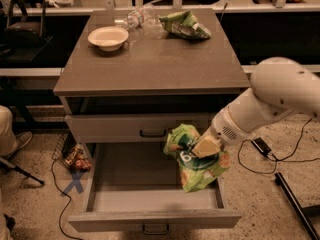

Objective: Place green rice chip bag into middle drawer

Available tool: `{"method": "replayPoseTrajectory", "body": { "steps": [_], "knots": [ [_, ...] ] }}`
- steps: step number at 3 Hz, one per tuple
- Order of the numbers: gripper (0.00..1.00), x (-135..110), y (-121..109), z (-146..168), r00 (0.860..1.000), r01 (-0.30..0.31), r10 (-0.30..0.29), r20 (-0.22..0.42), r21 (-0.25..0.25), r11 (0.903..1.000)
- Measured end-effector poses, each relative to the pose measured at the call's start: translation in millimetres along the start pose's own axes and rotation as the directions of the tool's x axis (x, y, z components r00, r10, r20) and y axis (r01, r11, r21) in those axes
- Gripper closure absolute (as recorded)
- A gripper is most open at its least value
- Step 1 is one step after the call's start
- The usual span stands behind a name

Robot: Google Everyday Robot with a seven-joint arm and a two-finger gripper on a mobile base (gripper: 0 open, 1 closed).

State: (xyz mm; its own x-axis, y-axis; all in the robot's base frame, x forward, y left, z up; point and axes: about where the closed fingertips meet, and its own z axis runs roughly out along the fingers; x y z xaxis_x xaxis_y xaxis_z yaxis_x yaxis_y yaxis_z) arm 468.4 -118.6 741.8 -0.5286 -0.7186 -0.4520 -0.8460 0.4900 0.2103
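Note:
The green rice chip bag is light green and glossy with white letters. It hangs in my gripper, which is shut on its upper part. The bag is over the right half of the open middle drawer, a wide grey drawer with a plain floor. The bag's lower end is down near the drawer's right wall. I cannot tell whether it touches the floor. My white arm reaches in from the right.
Above is a shut grey drawer with a dark handle. On the cabinet top are a pale bowl, a clear bottle and a smaller green bag. Cables lie on the floor to the right, with litter to the left.

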Motion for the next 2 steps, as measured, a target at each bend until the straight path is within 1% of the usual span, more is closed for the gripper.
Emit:
{"method": "replayPoseTrajectory", "body": {
  "steps": [1, 2],
  "knots": [
    [1.00, 0, -2, 73, 0.998, -0.001, 0.006, 0.059, -0.086, 0.9963],
    [1.00, 4, -8, 153, 0.996, -0.034, 0.042, 0.074, -0.106, 0.9938]
  ]
}}
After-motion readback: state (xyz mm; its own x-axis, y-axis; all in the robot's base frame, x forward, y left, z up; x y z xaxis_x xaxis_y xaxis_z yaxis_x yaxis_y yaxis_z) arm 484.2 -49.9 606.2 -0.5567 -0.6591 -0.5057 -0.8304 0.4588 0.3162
